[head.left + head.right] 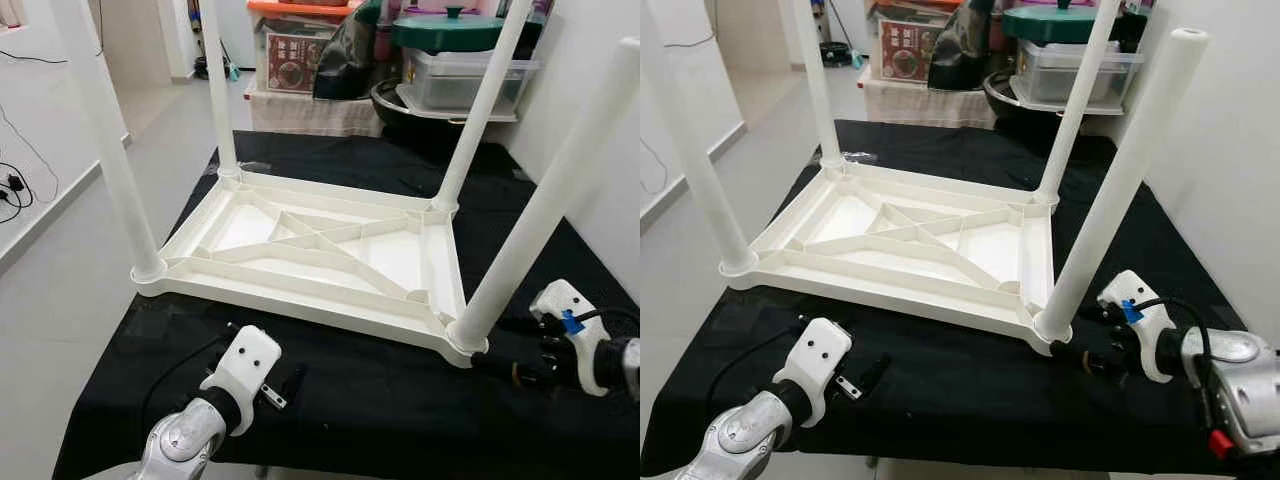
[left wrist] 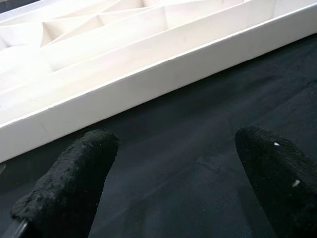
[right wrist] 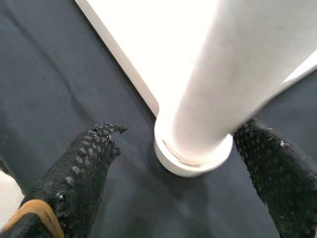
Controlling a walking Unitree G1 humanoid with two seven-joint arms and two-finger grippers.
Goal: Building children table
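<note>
Black cloth (image 1: 380,390) on bench, upturned white table (image 1: 310,250), right gripper (image 3: 198,163) wide round leg (image 1: 540,215), left gripper (image 2: 173,168) wide.

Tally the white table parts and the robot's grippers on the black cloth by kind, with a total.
White table legs, standing in the corner sockets: 4 (near right one)
White tabletop, lying upside down: 1
Grippers, both open: 2 (left gripper before the tabletop's near edge, right gripper at the near right leg's base)
Total: 7

We have silver arms with white wrist housings; the left pincer (image 1: 872,375) and right pincer (image 1: 1087,345) have black textured fingers (image 2: 69,181), black cables, a blue tag.
</note>
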